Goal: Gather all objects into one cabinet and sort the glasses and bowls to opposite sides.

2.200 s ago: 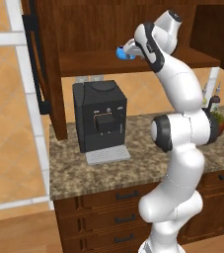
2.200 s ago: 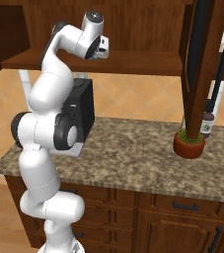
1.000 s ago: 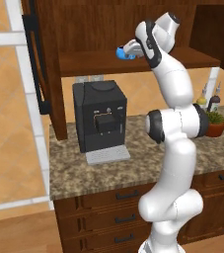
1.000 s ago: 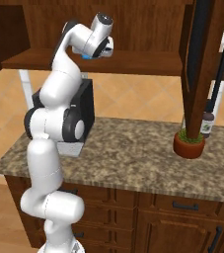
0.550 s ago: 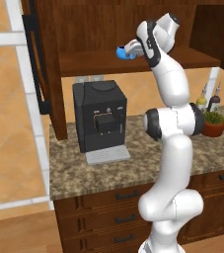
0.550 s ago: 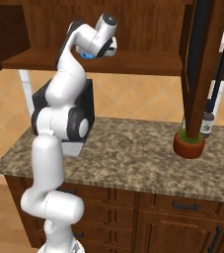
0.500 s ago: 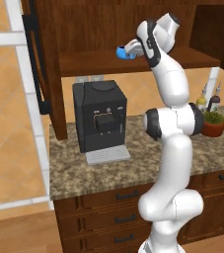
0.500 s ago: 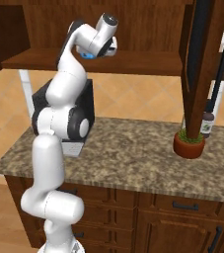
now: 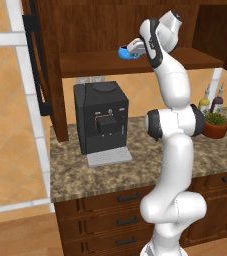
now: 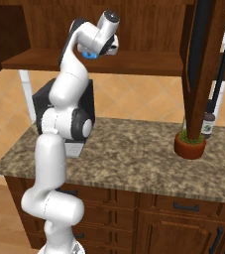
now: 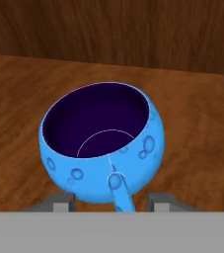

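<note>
Since about 2 seconds back the arm's elbow has swung round while my gripper [image 11: 111, 201] stayed by the blue mug [image 11: 102, 141], which sits upright on the cabinet shelf [image 9: 92, 62]. From the hand cam the mug is at 12 o'clock, fingers roughly half open on either side of its handle, and I can't tell if they're gripping or letting go. My guess: this mug is getting placed or nudged to its side of the cabinet.

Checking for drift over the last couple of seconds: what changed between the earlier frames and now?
The arm's elbow swung up and toward the cabinet while the gripper stayed at the blue mug on the cabinet shelf. Whether the jaws have closed on the mug can't be told. The mug, coffee machine, potted plant and bottles stayed put.
</note>
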